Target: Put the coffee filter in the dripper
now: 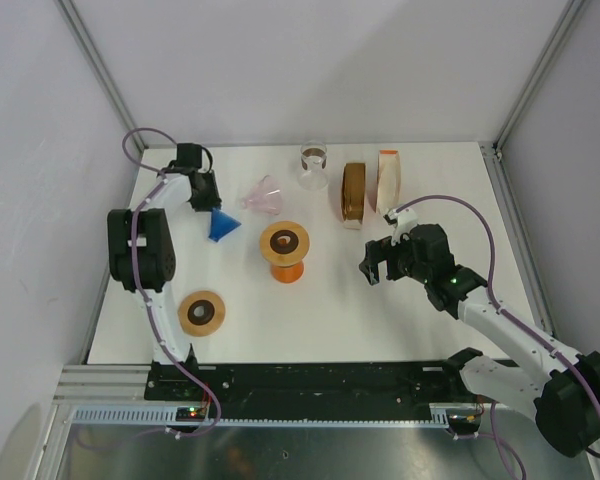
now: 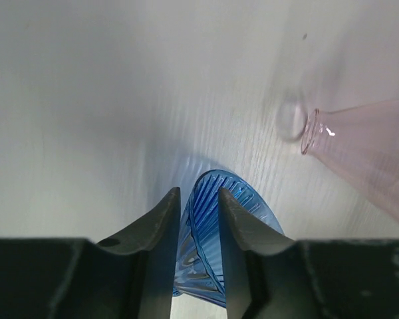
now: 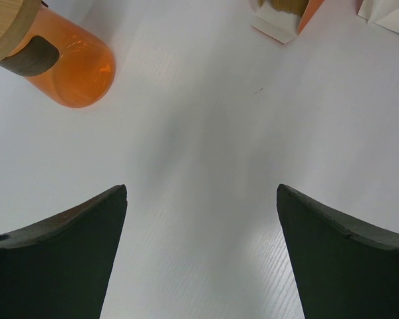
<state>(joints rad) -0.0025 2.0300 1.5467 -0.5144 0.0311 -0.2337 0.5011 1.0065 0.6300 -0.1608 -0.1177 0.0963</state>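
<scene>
No text, label, brand or number can be read anywhere — every surface shows blank.

White table filling my overhead view, pale grey back wall behind it, left wall and right wall closing me in, aluminium posts slanting at the far corners, black rail along the near edge, metal sheet below it, soft even light, faint shadows.
</scene>
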